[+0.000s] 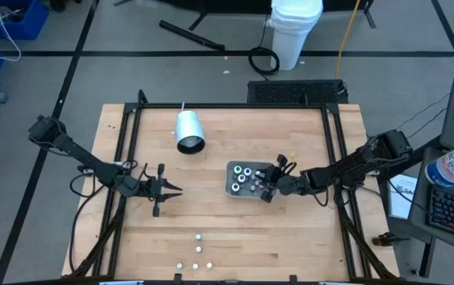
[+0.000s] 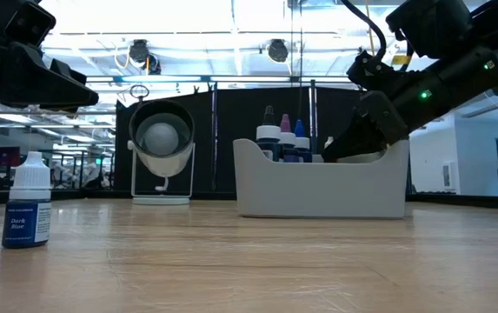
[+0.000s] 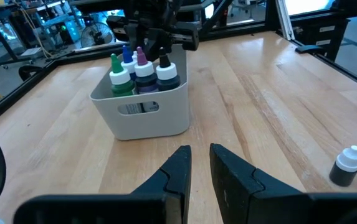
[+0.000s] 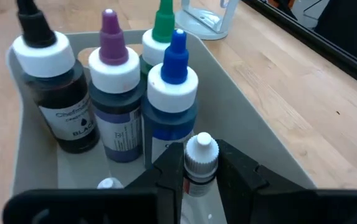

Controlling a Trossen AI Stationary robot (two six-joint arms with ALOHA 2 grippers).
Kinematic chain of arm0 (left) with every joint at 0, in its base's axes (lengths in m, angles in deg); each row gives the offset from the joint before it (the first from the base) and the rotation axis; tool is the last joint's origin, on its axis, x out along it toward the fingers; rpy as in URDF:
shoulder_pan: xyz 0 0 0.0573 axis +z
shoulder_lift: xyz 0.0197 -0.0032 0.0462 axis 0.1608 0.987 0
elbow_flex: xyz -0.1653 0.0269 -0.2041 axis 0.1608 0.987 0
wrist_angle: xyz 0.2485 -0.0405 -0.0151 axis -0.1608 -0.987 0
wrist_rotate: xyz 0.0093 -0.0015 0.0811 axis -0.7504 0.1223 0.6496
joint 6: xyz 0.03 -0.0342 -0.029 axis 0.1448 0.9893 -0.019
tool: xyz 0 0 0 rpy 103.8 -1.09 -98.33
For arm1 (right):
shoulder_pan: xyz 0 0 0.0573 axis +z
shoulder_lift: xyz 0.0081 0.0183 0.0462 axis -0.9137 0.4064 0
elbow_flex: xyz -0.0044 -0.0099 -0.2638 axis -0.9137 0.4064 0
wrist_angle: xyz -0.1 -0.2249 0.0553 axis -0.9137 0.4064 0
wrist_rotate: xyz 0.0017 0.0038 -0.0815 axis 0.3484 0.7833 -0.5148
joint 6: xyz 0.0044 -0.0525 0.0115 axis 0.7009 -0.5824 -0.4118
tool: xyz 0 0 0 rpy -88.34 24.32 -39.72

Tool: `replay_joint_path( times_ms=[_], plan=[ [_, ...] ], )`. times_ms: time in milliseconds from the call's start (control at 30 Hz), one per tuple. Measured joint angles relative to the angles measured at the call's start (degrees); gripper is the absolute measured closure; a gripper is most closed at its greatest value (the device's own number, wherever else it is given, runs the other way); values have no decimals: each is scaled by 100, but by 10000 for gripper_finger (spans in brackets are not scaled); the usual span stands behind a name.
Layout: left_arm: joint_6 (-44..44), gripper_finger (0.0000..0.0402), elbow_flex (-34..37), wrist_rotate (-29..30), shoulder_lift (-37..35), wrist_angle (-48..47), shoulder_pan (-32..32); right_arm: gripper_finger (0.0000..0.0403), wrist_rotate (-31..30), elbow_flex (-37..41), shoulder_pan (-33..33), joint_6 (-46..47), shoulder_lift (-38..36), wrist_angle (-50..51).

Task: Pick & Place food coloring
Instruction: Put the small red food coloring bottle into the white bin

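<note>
Currently the right gripper point(image 4: 194, 177) is down inside the grey tray point(image 4: 271, 165), its fingers closed on a small white-capped bottle point(image 4: 200, 155) held upright just beside the taller bottles. Judged from the tray's contents, this one is being lowered in to join them, kept vertical so it stands rather than tips.

Tray contents, right wrist view: a black-tipped bottle point(image 4: 53, 99) with a dark body and "BLACK" on its label; a purple-tipped bottle point(image 4: 114, 93); a blue-tipped bottle point(image 4: 173, 106); a green-tipped bottle point(image 4: 162, 37) behind them. All have wide white collars and pointed coloured tips. They stand packed toward one end, leaving bare floor for more.

Left gripper point(image 3: 200, 168) hovers over bare wooden surface point(image 3: 278, 106), well apart from the tray, fingers narrow with a slim gap and nothing between them. It looks to be waiting.

More food coloring remains outside: small bottles point(image 1: 198, 237) dotted near the front edge of the surface, one labelled "Dark Blue" point(image 2: 28, 213) standing upright in the low view. A white cylinder point(image 1: 188, 131) sits tilted on a stand apart from the tray.
</note>
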Motion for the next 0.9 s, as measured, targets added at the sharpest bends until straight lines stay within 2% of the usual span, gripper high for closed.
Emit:
replay_joint_path(
  times_ms=[633,900],
  plan=[
    [-7,334,0,2,0,2,-1,342,20,0,116,-88,4,-5],
    [-4,334,0,2,0,1,-1,342,-153,4,105,202,7,14]
  ],
)
